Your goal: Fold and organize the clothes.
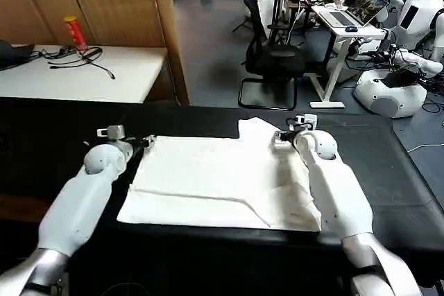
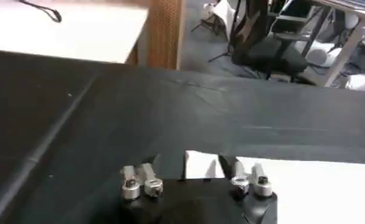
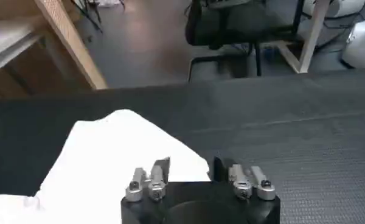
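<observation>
No text, label, brand, number or sign can be read anywhere. The T-shirt (image 1: 208,181) lies with a plain white side up on the black table (image 1: 388,171), and no print shows on it. Beyond the table, the red and yellow can (image 1: 74,32) on the white desk (image 1: 83,74) carries markings too small to make out, and the laptop (image 1: 357,10) screen farther back shows nothing legible.
</observation>
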Action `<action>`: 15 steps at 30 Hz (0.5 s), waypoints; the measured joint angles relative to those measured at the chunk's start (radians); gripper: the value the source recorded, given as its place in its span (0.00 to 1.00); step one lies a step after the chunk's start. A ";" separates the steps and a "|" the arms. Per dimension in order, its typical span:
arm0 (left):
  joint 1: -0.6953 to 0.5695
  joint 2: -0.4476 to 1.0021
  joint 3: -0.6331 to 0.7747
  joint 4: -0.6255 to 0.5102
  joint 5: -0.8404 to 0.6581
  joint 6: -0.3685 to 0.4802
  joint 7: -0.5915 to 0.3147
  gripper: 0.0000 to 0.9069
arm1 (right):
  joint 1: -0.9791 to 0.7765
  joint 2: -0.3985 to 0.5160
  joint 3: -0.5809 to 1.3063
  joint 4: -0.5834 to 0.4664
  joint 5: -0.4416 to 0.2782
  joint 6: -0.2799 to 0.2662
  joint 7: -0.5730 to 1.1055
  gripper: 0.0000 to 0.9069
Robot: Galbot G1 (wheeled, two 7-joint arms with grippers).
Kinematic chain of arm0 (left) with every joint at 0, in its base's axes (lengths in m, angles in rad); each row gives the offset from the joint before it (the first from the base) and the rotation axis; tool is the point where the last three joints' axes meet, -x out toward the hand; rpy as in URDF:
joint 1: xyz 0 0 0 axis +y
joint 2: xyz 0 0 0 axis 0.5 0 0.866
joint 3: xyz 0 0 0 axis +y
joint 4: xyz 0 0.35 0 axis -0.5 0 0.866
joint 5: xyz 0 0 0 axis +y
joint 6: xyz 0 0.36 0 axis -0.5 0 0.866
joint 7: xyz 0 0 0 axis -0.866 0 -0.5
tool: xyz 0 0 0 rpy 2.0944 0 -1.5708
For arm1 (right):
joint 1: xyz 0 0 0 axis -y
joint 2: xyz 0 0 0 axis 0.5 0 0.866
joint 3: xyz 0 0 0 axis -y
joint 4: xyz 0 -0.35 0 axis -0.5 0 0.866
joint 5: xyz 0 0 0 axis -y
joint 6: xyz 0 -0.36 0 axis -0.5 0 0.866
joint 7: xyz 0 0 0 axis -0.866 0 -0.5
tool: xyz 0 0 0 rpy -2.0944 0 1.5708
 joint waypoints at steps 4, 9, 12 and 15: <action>-0.006 -0.007 0.006 0.012 0.009 -0.008 0.009 0.00 | -0.004 -0.002 0.000 0.005 0.000 0.000 -0.006 0.11; -0.009 -0.009 0.008 0.016 0.015 -0.020 0.013 0.00 | -0.017 -0.013 0.008 0.027 0.004 0.000 -0.023 0.08; 0.001 -0.005 0.000 -0.002 0.009 -0.021 0.005 0.00 | -0.028 -0.026 0.015 0.050 0.015 0.000 -0.026 0.06; 0.015 0.008 -0.008 -0.036 -0.004 -0.015 -0.002 0.00 | -0.042 -0.037 0.019 0.080 0.019 0.000 -0.030 0.05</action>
